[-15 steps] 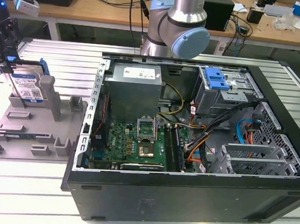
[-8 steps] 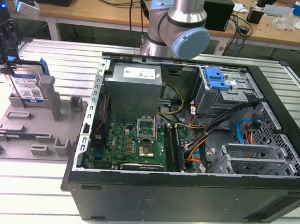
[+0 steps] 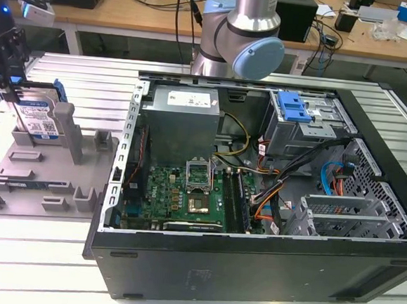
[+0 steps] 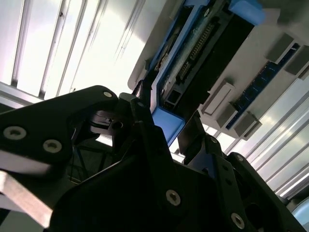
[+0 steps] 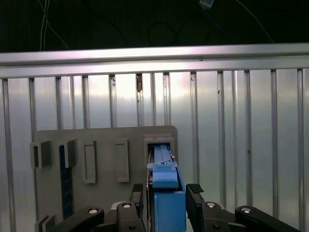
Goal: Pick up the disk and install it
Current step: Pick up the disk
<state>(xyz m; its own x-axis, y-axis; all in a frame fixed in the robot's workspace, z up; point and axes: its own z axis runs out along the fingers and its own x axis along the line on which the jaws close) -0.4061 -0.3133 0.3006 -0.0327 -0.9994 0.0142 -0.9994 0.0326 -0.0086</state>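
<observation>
The disk (image 3: pixel 38 119), straddled by the tool (image 5: pixel 166 189) in its grey holder (image 3: pixel 39 174)
The disk is stood on edge in a slot, so both faces are left free for the part-open tool; the holder is set beside the opened computer case (image 3: pixel 251 268).

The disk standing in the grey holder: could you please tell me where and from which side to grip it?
Probably the top edge of the disk, pinched across its flat faces from above: it stands on edge in a slot of the grey holder.
</observation>
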